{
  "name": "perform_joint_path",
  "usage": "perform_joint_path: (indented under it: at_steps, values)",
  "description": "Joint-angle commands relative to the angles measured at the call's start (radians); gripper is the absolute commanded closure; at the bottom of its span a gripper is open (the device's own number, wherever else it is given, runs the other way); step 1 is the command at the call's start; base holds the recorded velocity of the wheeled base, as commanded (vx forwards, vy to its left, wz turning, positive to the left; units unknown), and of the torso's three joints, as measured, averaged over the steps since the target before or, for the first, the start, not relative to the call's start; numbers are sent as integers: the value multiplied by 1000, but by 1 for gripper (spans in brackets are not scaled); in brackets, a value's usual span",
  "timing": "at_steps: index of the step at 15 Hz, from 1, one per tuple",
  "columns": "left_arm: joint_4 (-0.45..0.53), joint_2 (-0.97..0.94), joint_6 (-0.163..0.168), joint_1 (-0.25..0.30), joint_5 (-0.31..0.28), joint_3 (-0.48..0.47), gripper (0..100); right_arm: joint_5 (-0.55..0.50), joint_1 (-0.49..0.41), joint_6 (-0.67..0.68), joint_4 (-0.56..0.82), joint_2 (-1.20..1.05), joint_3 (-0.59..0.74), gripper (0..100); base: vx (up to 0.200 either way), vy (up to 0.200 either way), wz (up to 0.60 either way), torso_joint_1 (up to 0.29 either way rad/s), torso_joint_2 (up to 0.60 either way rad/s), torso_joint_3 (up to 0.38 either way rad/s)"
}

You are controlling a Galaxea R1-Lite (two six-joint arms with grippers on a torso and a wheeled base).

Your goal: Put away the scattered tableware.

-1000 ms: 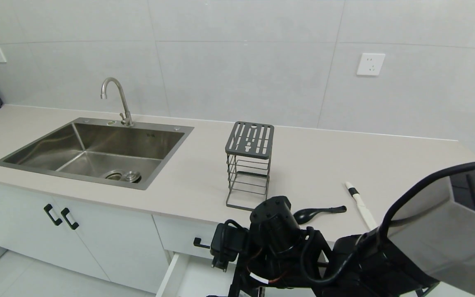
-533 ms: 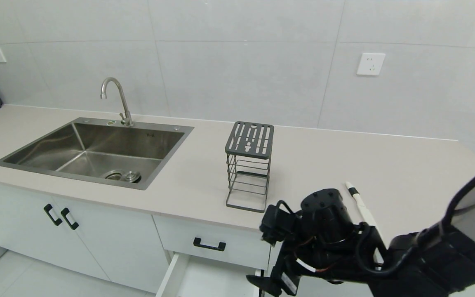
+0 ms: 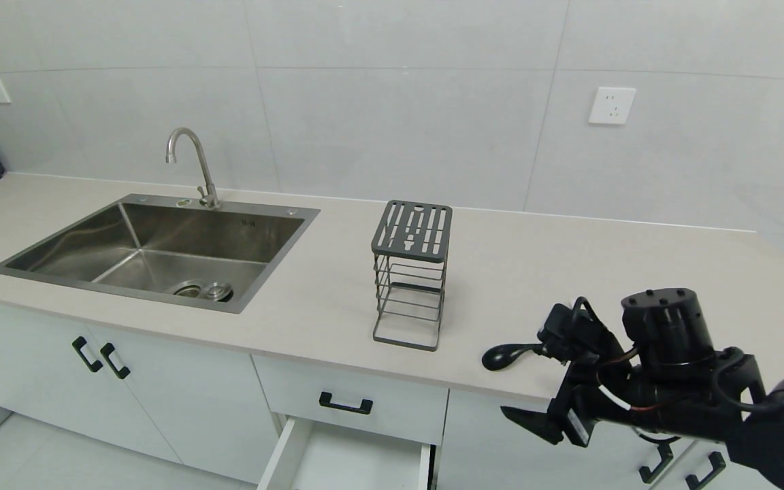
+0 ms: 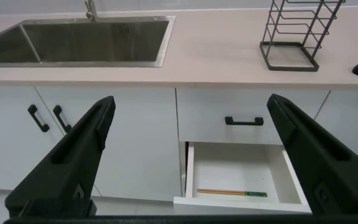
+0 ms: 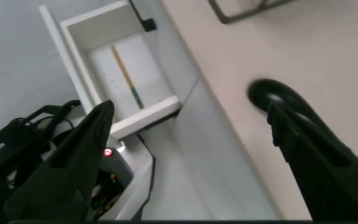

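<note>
**Sink** (image 3: 208, 235): steel basin, set into the left part of the surface (image 3: 535, 272). The curved tap (image 3: 201, 165) stands at its back rim.

**Cabinet doors** (image 3: 38, 381): white with black handles, under the sink, shut.

**Left gripper** (image 4: 189, 102): held out in front of the cabinet fronts, facing them at about the height of the surface. Its fingers (image 4: 73, 162) are spread wide with nothing between them.

**Drawer** (image 3: 337, 463): white, pulled open. It sits below a shut drawer front with a black handle, under the middle of the surface.

**Chopsticks** (image 4: 232, 193): one wooden pair with green ends. They lie flat on the drawer floor, near its front wall.

**Rack** (image 3: 412, 231): dark wire frame with a slotted top plate. It stands upright on the surface to the right of the sink, well apart from it.

**Black spoon** (image 3: 501, 356): lies on the surface near the front edge, to the right of the rack and apart from it. The bowl points towards the rack. The handle runs right and is hidden behind the right arm.

**Right gripper** (image 5: 190, 109): hangs off the front edge of the surface, right of the open drawer and lower than the spoon. Its fingers (image 5: 316, 162) are spread wide and hold nothing. In the right wrist view the spoon's bowl shows just past one fingertip; whether they touch cannot be told.

**Wall socket** (image 3: 612, 105): white, on the tiled wall above the right end of the surface.
</note>
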Motion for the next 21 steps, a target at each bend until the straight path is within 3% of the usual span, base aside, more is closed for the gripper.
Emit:
perform_joint_path:
  at_steps: [1, 9, 15, 21]
  values:
    - [0, 1, 0, 0, 0, 0, 0, 15, -83, -19, -1, 10, -9, 0, 0, 0, 0, 0, 0, 0]
    - [0, 1, 0, 0, 0, 0, 0, 32, -216, -108, -2, 139, -58, 0, 0, 0, 0, 0, 0, 0]
    - [0, 1, 0, 0, 0, 0, 0, 32, -221, -108, -4, 228, -118, 0, 0, 0, 0, 0, 0, 0]
    - [0, 1, 0, 0, 0, 0, 0, 105, -244, -103, -5, 339, -231, 0, 0, 0, 0, 0, 0, 0]
